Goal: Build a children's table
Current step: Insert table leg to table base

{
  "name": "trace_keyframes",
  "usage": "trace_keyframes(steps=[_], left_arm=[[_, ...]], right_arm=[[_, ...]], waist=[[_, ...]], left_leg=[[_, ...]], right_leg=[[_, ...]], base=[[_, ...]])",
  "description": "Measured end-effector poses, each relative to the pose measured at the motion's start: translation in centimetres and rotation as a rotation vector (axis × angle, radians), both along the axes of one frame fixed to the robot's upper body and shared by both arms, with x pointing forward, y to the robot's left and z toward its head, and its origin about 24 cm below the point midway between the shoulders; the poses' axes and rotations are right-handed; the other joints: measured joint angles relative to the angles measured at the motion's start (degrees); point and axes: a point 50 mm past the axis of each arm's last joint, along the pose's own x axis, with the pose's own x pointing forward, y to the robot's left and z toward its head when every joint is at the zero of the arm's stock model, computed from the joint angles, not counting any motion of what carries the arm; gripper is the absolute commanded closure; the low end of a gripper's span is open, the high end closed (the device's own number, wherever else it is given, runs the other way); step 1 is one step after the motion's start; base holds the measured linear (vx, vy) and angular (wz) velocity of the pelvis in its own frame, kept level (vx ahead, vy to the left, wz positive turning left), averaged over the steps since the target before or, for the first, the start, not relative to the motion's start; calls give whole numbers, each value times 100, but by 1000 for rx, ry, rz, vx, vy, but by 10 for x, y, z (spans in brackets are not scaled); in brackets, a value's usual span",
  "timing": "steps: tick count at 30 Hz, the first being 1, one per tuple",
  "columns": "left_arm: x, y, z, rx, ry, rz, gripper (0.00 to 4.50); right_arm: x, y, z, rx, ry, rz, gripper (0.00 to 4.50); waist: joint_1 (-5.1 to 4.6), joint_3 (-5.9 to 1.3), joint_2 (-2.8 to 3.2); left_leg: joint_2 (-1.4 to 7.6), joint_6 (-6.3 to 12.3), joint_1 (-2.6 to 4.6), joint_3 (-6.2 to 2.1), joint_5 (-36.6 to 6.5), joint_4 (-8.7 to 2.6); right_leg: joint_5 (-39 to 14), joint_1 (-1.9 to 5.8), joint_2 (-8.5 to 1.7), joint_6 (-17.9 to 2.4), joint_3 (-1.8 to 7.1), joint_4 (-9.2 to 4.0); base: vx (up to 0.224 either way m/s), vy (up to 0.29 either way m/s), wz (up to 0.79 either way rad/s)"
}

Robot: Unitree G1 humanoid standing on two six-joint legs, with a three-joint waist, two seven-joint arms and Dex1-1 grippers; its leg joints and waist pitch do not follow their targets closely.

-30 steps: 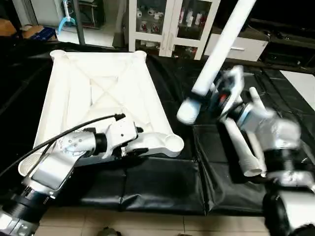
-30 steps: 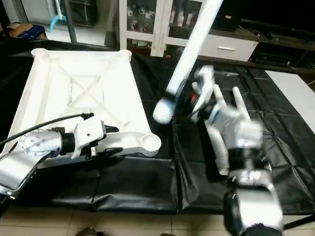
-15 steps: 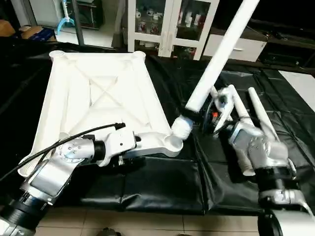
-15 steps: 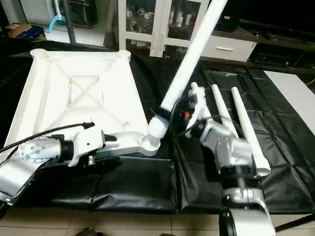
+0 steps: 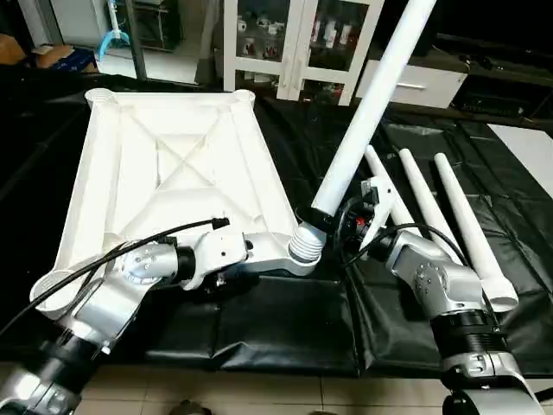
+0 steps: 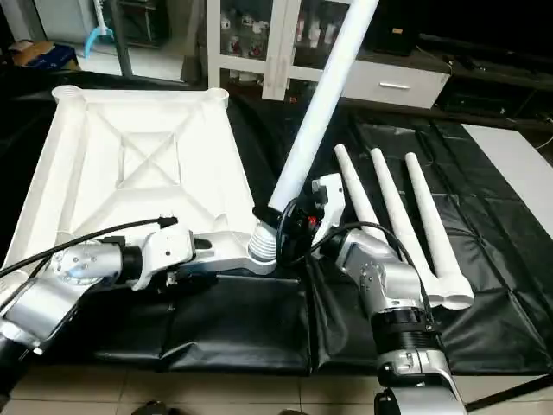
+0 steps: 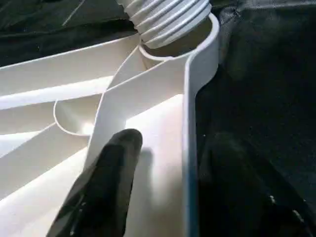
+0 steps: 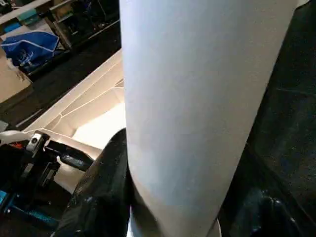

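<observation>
While the right gripper (image 5: 339, 226) pinches the long white tapered plastic leg (image 5: 367, 111), its axis leans toward one o'clock, threaded end entering the corner socket (image 5: 304, 251) of the white square plastic tabletop (image 5: 177, 173). Left wrist view: the left gripper (image 7: 148, 192) straddles the top's rim, threads (image 7: 165, 17) at twelve o'clock. Right wrist view: black fingers (image 8: 106, 187) clamp the leg.

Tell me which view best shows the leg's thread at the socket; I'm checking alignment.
The left wrist view: the thread sits at the corner socket, seen close. Both eye views show the thread small, from above. The right wrist view shows the leg's shaft.
</observation>
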Motion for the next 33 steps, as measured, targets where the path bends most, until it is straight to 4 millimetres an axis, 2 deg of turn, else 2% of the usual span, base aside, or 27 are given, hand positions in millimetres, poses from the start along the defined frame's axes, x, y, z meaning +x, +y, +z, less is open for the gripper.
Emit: trace_keyframes(steps=[13,18,22,24,29,33], left_arm=[[2,-2,-1,37,80,-69,320],[7,-14,-2,-4,88,-59,363],[10,-19,-2,-17,82,-59,385],[12,-22,-1,-10,72,-68,417],[13,-23,-2,8,56,-81,450],[13,-23,-2,27,43,-93,450]], right_arm=[[1,-6,3,-22,-43,-13,263],[2,-6,3,-29,-43,-17,263],[2,-6,4,-27,-46,-15,263],[2,-5,4,-27,-48,-14,263],[2,-5,4,-27,-49,-14,263],[2,-5,5,-28,-51,-14,263]], waist=[[2,0,1],[28,2,-3],[4,5,-8],[8,4,-8],[7,5,-8],[10,4,-9]], left_leg=[[0,0,2,1,0,-2],[-4,0,-2,2,0,-1],[-3,0,-2,2,0,-4],[-3,1,-2,2,0,-8],[-3,1,-2,3,-1,-9],[-3,1,0,2,-1,-11]], right_leg=[[-1,1,-1,1,1,-2],[-1,3,-7,1,1,-3],[-3,1,-6,4,0,-4],[-7,0,-6,8,-1,-5],[-9,0,-6,9,-1,-8],[-9,1,-6,9,-2,-7]], base=[[0,0,0],[0,0,0],[0,0,0],[0,0,0],[0,0,0],[0,0,0]])
